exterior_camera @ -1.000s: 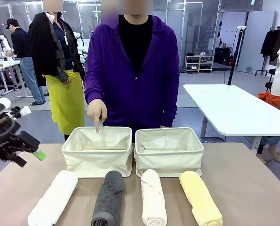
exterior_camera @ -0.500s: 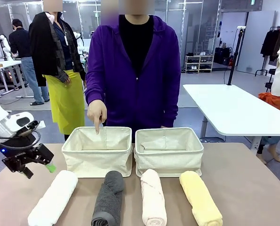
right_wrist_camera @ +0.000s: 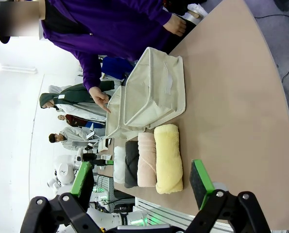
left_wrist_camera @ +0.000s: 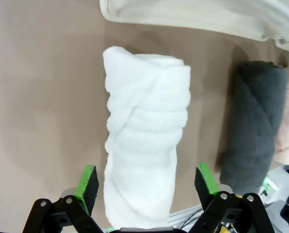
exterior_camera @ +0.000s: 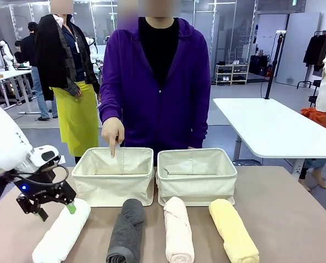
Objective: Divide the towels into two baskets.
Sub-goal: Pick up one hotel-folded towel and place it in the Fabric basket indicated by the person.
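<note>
The white towel lies between the left gripper's fingers, which stand spread wide, touching neither.

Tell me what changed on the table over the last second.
The left tool swung in from the table's left edge, down and toward the middle, and now hangs open over the white rolled terry towel, gripping nothing. Unchanged: the dark grey rolled towel, the pale pink rolled towel, the yellow rolled towel, the left cream canvas basket, the right cream canvas basket, and the person's hand pointing into the left one.
</note>
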Robot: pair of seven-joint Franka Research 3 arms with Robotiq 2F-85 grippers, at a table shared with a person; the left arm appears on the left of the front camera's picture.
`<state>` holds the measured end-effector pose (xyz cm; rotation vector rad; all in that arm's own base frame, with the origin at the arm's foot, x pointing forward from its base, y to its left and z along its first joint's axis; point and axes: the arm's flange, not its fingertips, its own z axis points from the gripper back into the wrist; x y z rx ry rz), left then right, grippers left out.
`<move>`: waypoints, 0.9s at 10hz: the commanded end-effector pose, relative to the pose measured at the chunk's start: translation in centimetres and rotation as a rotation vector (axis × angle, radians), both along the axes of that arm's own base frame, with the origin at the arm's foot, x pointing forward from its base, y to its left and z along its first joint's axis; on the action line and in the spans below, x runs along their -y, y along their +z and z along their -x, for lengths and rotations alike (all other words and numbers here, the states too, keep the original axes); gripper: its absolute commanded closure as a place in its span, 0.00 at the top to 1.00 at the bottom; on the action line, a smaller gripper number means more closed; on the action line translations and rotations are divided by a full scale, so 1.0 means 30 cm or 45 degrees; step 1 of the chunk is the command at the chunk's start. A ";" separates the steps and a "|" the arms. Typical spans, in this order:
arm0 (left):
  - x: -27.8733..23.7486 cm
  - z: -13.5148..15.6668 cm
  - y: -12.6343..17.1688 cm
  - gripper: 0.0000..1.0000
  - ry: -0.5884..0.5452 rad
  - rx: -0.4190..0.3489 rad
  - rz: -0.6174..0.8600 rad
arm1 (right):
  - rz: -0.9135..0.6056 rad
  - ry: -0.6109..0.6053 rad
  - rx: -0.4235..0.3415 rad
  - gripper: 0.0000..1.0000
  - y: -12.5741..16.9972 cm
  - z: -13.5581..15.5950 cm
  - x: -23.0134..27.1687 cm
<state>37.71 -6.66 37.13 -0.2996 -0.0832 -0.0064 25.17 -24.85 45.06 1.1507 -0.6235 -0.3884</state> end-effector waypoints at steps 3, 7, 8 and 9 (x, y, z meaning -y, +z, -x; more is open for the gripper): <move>-0.019 0.242 -0.212 1.00 0.046 -0.031 -0.051 | -0.010 -0.002 0.027 1.00 0.006 0.007 0.000; 0.000 0.264 -0.229 0.74 -0.036 -0.112 0.000 | -0.010 -0.002 0.027 1.00 0.006 0.007 0.000; -0.002 0.264 -0.228 0.61 -0.039 -0.107 -0.002 | -0.010 -0.002 0.027 1.00 0.006 0.007 0.000; -0.004 0.265 -0.225 0.54 -0.038 -0.107 -0.003 | -0.010 -0.002 0.027 1.00 0.006 0.007 0.000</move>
